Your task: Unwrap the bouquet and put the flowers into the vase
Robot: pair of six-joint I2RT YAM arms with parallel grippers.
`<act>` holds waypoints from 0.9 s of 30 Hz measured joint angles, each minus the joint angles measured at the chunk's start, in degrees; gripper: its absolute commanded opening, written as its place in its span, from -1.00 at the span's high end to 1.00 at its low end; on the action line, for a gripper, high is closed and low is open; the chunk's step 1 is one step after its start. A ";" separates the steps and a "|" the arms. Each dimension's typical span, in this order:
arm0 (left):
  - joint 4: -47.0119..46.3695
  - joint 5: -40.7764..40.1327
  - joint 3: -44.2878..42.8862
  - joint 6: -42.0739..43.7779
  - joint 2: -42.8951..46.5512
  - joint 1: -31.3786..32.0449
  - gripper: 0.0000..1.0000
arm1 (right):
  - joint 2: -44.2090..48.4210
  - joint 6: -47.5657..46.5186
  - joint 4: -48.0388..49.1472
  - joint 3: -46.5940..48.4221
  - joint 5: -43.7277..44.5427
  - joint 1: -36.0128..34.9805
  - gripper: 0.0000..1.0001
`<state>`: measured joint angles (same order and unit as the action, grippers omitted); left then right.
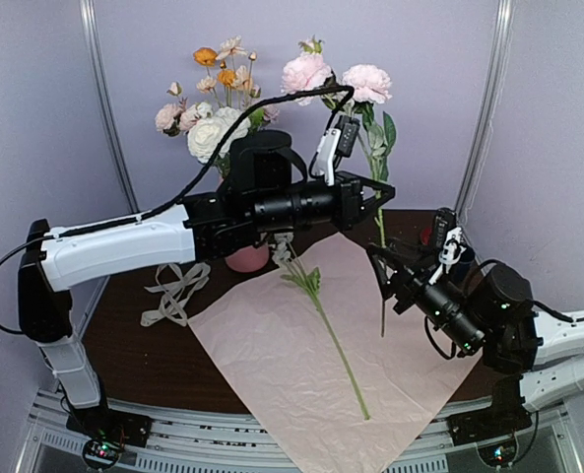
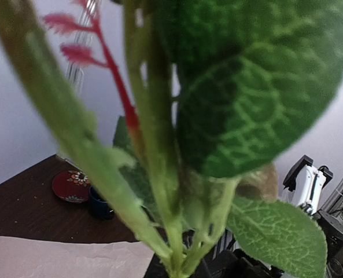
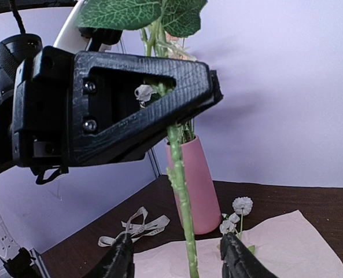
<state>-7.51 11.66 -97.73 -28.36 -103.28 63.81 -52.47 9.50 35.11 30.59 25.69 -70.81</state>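
**Left Gripper Clamped on a Pink Flower, Right Gripper Slack Around Its Stem**

Nearest me, in the lower middle of the top view, the pink paper [image 1: 272,384] lay spread flat on the dark table [image 1: 134,345]. One loose stem [image 1: 333,340] lay slantwise across it.

Just right of centre, my right gripper [image 3: 181,259] was unclenched. In its wrist view the two fingers [image 3: 120,258] sat at the bottom edge, one on each side of the held stem [image 3: 181,197]. There was a gap on both sides, so they grasped nothing.

That stem ran upright. Higher up it, at the centre of the top view, my left gripper [image 1: 375,193] was clenched on it. Its pink flower [image 1: 368,82] stood at the upper right of centre. My left wrist view was filled with blurred green leaves [image 2: 246,98] close to the lens, and my own fingers did not show there.

Left of centre, the cream ribbon [image 1: 173,294] lay in loose loops on the table beside the paper.

Behind my left arm stood the vase [image 3: 195,185], upright, with only its foot showing from above. Flowers [image 1: 211,123] in white, orange and pink rose from it in the upper middle.

Farther back, in the lower left of the left wrist view, a dark blue cup [image 2: 100,204] stood just beside a red plate [image 2: 70,186].
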 measured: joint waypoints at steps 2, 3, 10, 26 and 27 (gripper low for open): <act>1.79 -1.16 0.00 1.55 1.31 0.00 1.00 | 0.07 0.52 -1.60 0.66 -0.20 -0.15 -0.69; 2.95 -2.16 0.00 2.60 2.25 0.00 1.00 | 0.09 0.42 -2.58 1.16 -0.11 -0.17 -0.80; 12.20 -14.73 1.11 12.15 15.74 0.11 1.00 | 2.75 -0.31 -7.04 2.91 2.08 -0.20 -1.00; 20.06 -41.46 3.67 27.06 34.53 -7.89 1.00 | 0.81 -1.16 -8.61 2.93 7.34 0.83 -1.00; 20.37 -41.59 3.78 27.26 34.58 -9.33 1.00 | 0.44 -1.16 -8.61 2.93 7.39 0.87 -1.00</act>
<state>12.86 -29.93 -93.95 -1.10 -68.71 54.48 -52.03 8.34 26.50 33.52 33.08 -69.93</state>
